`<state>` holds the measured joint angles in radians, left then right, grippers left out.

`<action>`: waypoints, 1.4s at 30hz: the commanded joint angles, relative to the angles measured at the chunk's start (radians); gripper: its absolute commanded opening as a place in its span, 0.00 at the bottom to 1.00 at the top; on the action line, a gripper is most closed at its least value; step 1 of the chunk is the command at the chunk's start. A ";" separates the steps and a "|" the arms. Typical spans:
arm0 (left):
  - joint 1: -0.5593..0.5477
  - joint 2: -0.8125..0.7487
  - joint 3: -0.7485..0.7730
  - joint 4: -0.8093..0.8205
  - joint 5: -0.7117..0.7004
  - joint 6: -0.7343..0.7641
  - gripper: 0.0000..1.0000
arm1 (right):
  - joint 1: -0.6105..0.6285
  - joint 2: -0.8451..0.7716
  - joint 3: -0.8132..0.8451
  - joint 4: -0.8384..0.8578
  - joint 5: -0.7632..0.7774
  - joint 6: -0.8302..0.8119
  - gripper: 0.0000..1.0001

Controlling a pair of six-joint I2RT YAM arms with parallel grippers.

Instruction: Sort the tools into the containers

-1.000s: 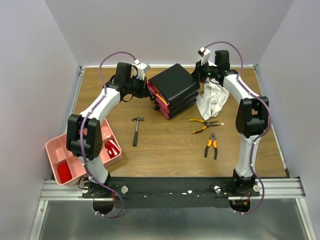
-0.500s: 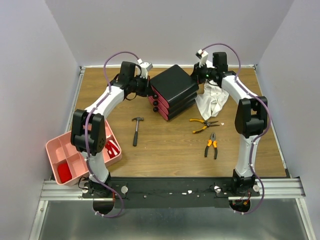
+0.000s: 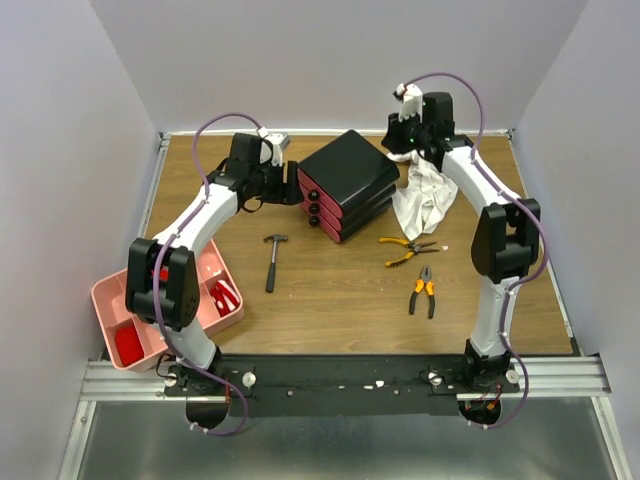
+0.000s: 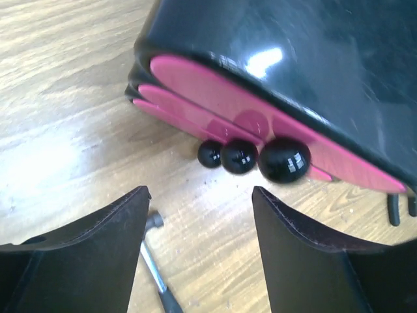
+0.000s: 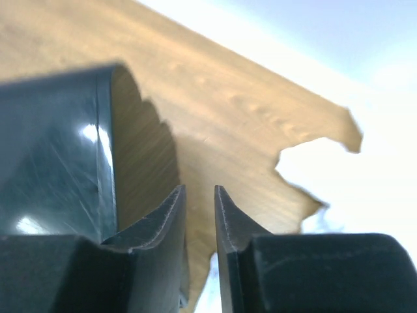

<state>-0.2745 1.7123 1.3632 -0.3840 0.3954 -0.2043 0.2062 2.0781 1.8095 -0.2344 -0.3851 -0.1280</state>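
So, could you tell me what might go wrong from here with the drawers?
The three knobs sit bunched together before the open left gripper, so it may catch the wrong one. Nothing grips the black box; the right gripper only hovers beside it, so a pull may drag the whole box. The white cloth near that gripper could snag.

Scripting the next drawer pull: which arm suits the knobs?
Left. The left arm has open jaws facing the black knobs; the right arm sits behind the black box, by the white cloth.
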 commanded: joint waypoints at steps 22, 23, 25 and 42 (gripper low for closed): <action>0.006 0.178 -0.012 0.278 0.321 -0.178 0.55 | 0.070 -0.179 -0.078 -0.046 -0.221 -0.033 0.34; 0.005 0.181 -0.012 0.283 0.326 -0.181 0.55 | 0.070 -0.176 -0.078 -0.046 -0.222 -0.033 0.35; 0.003 0.188 -0.010 0.284 0.339 -0.185 0.54 | 0.070 -0.171 -0.078 -0.052 -0.228 -0.038 0.34; 0.030 0.152 -0.070 0.292 0.390 -0.216 0.67 | 0.071 -0.148 -0.088 -0.052 -0.236 -0.039 0.35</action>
<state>-0.2592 1.9041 1.3281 -0.1028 0.7685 -0.4091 0.2794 1.9205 1.7317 -0.2790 -0.5968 -0.1509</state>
